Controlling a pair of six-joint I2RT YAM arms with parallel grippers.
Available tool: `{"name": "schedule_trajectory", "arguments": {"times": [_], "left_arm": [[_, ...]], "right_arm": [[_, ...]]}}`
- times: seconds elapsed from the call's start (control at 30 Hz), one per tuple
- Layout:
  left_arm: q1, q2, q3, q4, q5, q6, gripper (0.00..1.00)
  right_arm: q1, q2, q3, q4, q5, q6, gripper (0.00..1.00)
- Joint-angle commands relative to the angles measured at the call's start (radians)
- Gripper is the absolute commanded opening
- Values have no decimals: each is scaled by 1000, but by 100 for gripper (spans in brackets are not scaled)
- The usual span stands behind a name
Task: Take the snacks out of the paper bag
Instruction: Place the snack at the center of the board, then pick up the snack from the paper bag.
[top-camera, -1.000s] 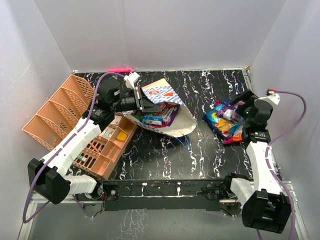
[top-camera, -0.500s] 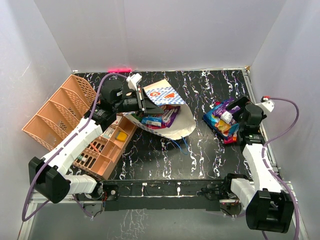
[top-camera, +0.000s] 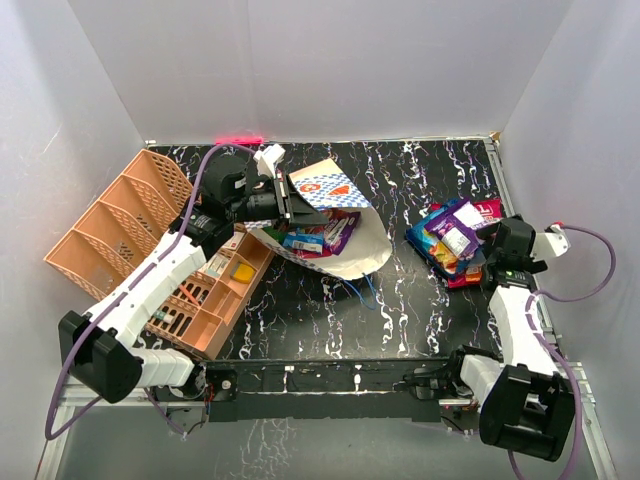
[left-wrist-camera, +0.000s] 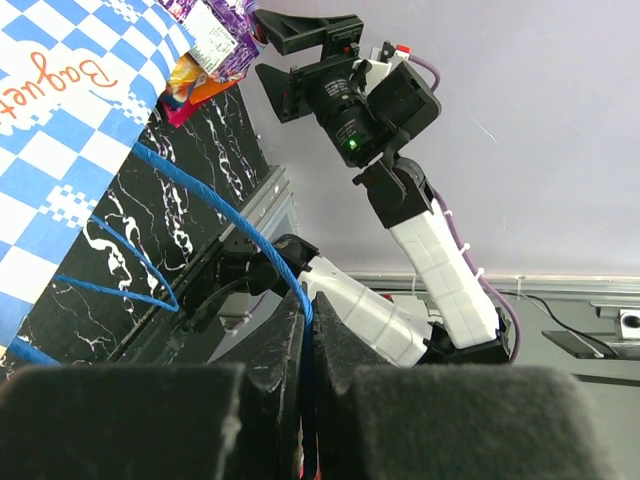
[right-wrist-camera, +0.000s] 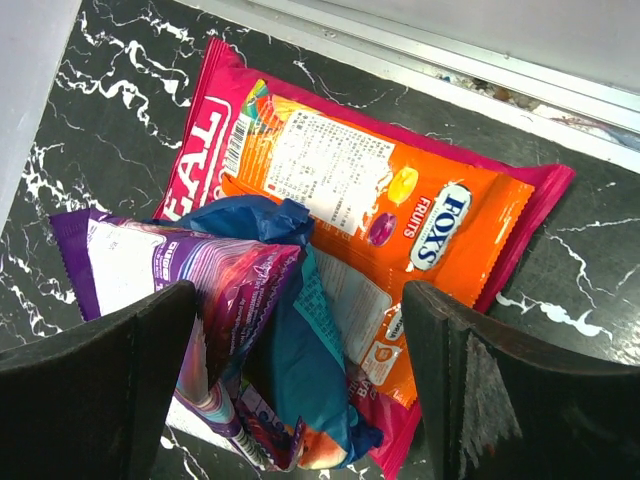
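On the black table (top-camera: 420, 300), the paper bag (top-camera: 335, 215) is laid on its side with its mouth gaping. A few snacks (top-camera: 312, 239) are seen just inside the bag's mouth. At the bag's left edge the left gripper (top-camera: 287, 203) is found. It is squeezed tight on the bag's blue cord handle (left-wrist-camera: 230, 230), and the cord is seen running right in between the fingers (left-wrist-camera: 265, 370).

Well to the right of the bag, a pile of packets (top-camera: 455, 238) is laid on the table. An orange and pink packet (right-wrist-camera: 380, 200) is at the bottom, with a blue packet (right-wrist-camera: 290, 360) and a purple packet (right-wrist-camera: 190, 270) on top. The right gripper (right-wrist-camera: 300, 310) is held over that pile with its fingers spread wide apart, and nothing is gripped between them. Whether the fingers are touching the packets cannot quite be told.

To the left of the bag, peach baskets (top-camera: 120, 225) are seen.
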Motion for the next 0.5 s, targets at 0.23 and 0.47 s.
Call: {"name": "schedule_trajectory", "arguments": {"times": [0.23, 0.47], "left_arm": [[-71, 22, 38, 64, 66, 3, 0], [-120, 18, 71, 44, 11, 13, 0]], "right_arm": [[-2, -104, 254, -32, -97, -114, 93], [80, -57, 302, 130, -616, -206, 90]]}}
